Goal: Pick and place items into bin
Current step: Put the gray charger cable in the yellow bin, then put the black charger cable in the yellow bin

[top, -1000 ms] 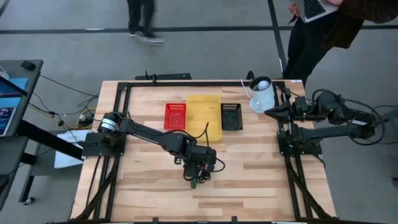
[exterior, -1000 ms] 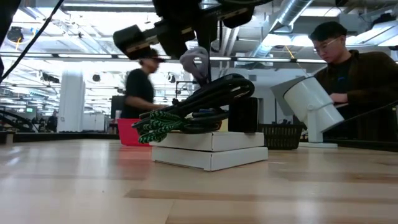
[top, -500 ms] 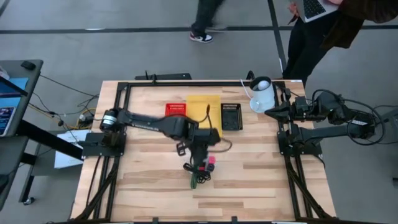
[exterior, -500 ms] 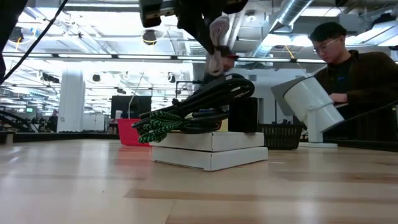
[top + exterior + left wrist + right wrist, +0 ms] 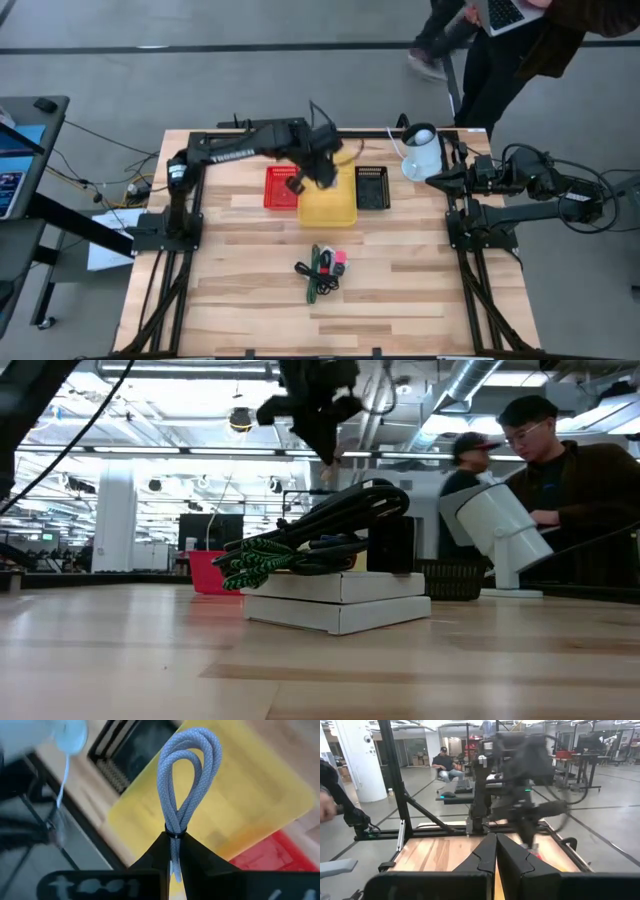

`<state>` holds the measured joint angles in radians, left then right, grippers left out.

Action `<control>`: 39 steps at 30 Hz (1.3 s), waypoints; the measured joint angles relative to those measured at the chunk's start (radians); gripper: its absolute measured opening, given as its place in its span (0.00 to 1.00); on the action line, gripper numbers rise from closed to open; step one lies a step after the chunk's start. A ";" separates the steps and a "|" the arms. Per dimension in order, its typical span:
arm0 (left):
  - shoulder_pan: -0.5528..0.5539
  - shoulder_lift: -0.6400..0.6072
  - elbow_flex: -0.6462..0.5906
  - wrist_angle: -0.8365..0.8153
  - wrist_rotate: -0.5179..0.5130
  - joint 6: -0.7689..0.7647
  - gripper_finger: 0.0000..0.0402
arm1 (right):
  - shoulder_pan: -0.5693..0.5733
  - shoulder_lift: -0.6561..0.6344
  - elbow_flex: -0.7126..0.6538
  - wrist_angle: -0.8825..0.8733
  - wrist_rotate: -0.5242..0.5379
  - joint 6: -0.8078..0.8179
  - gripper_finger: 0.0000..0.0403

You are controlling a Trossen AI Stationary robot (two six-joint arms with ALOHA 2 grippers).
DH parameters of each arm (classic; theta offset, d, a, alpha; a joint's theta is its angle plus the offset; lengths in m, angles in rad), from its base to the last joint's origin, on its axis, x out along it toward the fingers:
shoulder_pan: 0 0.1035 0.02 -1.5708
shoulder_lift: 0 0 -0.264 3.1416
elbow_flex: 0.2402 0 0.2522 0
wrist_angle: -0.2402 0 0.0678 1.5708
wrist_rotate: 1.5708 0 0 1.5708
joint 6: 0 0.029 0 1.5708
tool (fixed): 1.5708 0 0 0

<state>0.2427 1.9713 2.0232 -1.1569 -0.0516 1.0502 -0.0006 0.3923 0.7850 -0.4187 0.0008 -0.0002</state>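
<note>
Now the grey cord (image 5: pixel 186 780), folded into a loop and bound with a thin black tie, is pinched at its lower end in the left tool (image 5: pixel 174 851), whose fingers are closed tight on it. A second ago that tool was low over the pile at the centre of the frame; half a second ago it had lifted with the cord — and it now hangs in the upper middle of the high view, over the yellow bin (image 5: pixel 328 197). In the left wrist view the loop stands directly in front of the yellow bin floor, with the red bin (image 5: pixel 281 187) and the black bin (image 5: pixel 372 187) to either side. So the carry looks finished, and my judgement is that release into the yellow bin is the step in hand.

Left behind, lower centre of the worktop (image 5: pixel 240 300), is the pile (image 5: pixel 322 272): green-and-black cable (image 5: pixel 262 557) and dark cable lying on a white box (image 5: pixel 338 600), with a small pink piece (image 5: pixel 339 257) beside it. These still need moving.

Over at the right edge, the right tool (image 5: pixel 496 851) is closed and empty — parked near a white lamp (image 5: pixel 421 153). People stand beyond the worktop's far edge.
</note>
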 joint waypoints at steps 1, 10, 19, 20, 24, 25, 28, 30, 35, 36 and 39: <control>0.020 0.000 0.000 0.001 0.012 -0.008 0.02 | 0.000 0.000 0.000 0.000 0.000 0.000 0.02; 0.098 0.008 0.000 0.009 0.073 -0.022 0.03 | 0.000 0.000 0.000 0.000 0.000 0.000 0.02; 0.098 0.008 0.000 0.067 0.073 -0.026 0.15 | 0.000 0.000 0.000 0.000 0.000 0.000 0.02; 0.098 0.008 0.000 0.071 0.073 -0.026 0.16 | 0.000 0.000 0.000 0.000 0.000 0.000 0.02; 0.098 0.008 0.000 0.076 0.073 -0.034 0.21 | 0.000 0.000 0.000 0.000 0.000 0.000 0.02; 0.098 0.008 0.000 0.076 0.073 -0.043 0.22 | 0.000 0.000 0.000 0.000 0.000 0.000 0.02; 0.098 0.008 0.000 0.075 0.073 -0.077 0.25 | 0.000 0.000 0.000 0.000 0.000 0.000 0.02; 0.098 0.008 0.000 0.069 0.073 -0.101 0.26 | 0.000 0.000 0.000 0.000 0.000 0.000 0.02; 0.098 0.008 0.000 -0.011 0.072 -0.158 0.27 | 0.000 0.000 0.000 0.000 0.000 0.000 0.02; 0.096 0.008 0.000 -0.033 0.072 -0.170 0.27 | 0.000 0.000 0.000 0.000 0.000 0.000 0.02; 0.085 0.008 0.000 -0.097 0.087 -0.209 0.27 | 0.000 0.000 0.000 0.000 0.000 0.000 0.02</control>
<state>0.3278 1.9789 2.0235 -1.2537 0.0354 0.8411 -0.0003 0.3923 0.7850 -0.4187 0.0009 -0.0002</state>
